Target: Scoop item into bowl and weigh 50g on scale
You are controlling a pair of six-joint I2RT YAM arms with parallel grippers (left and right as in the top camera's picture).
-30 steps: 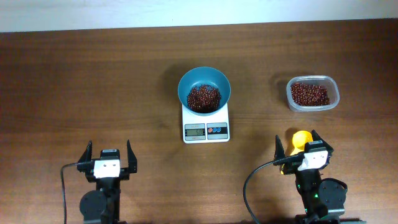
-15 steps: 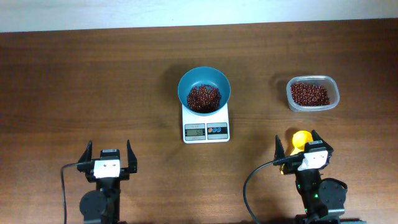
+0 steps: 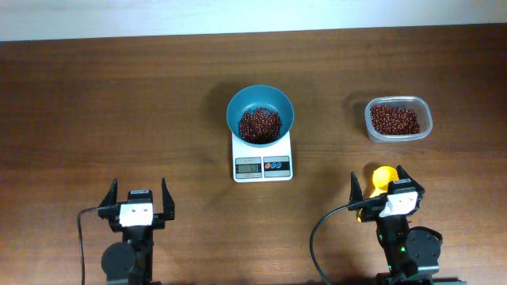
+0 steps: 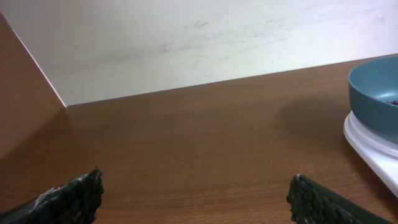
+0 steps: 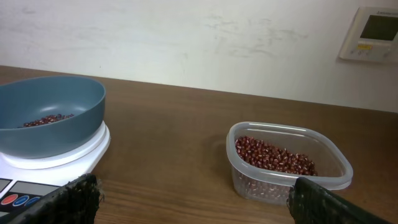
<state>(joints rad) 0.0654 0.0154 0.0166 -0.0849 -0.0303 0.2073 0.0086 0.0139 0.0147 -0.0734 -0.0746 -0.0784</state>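
The right gripper (image 3: 382,184) sits at the near edge of the table (image 3: 95,95) with its two fingers spread wide, and it holds nothing. A little yellow scoop (image 3: 384,173) lies right by it, partly hidden under the gripper, so I cannot tell if they touch. The left gripper (image 3: 139,191) is far off on the other side, also spread wide with nothing in it. Out past the right gripper is a clear plastic tub (image 3: 428,120) with a heap of small dark red beans (image 3: 395,119) inside. To the left of the tub, well apart from it, the white scale (image 3: 263,167) sits in the middle of the table, and the blue bowl (image 3: 273,99) stands right on top of it. There is a pile of beans in the bottom of the bowl too (the numbers on the scale are too small to read, so I cannot say if it shows fifty). The beans look tiny, hard and smooth, so I think they will roll and bounce away if they spill. Fingers cannot pinch them well. It is best to lift them with the scoop, held by its handle and kept flat. Each bean is very light, so only a few should go in at a time near the end. The bowl looks slippery and should not be pushed.
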